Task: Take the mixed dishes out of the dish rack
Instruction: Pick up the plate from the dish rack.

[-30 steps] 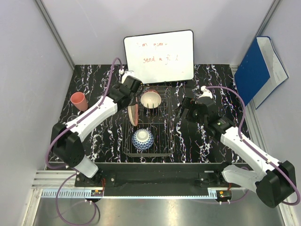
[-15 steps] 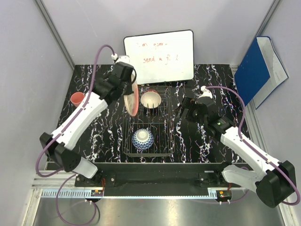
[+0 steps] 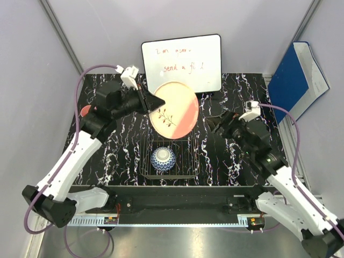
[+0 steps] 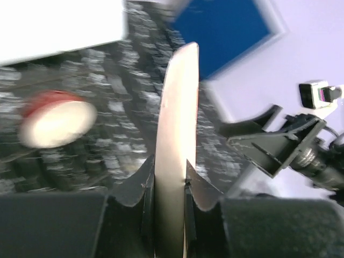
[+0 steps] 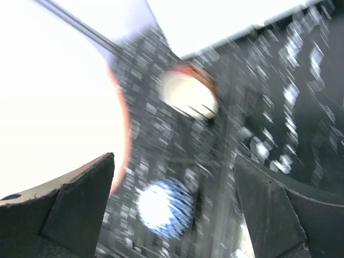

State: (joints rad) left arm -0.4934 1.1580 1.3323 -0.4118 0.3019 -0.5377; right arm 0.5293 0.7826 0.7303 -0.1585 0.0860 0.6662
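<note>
Left gripper pinching pale pinkish-cream round plate by rim; right gripper wide, empty. I fear slip onto black wire-grid rack.

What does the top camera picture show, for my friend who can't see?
The left gripper grips a pinkish round plate by its edge, held in the air over the dish rack. A blue-and-white bowl sits in the rack, and the right gripper is open nearby.

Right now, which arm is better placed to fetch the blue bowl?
Right: the right gripper is open and empty near the rack with the bowl; the left gripper is clamped on the plate.
</note>
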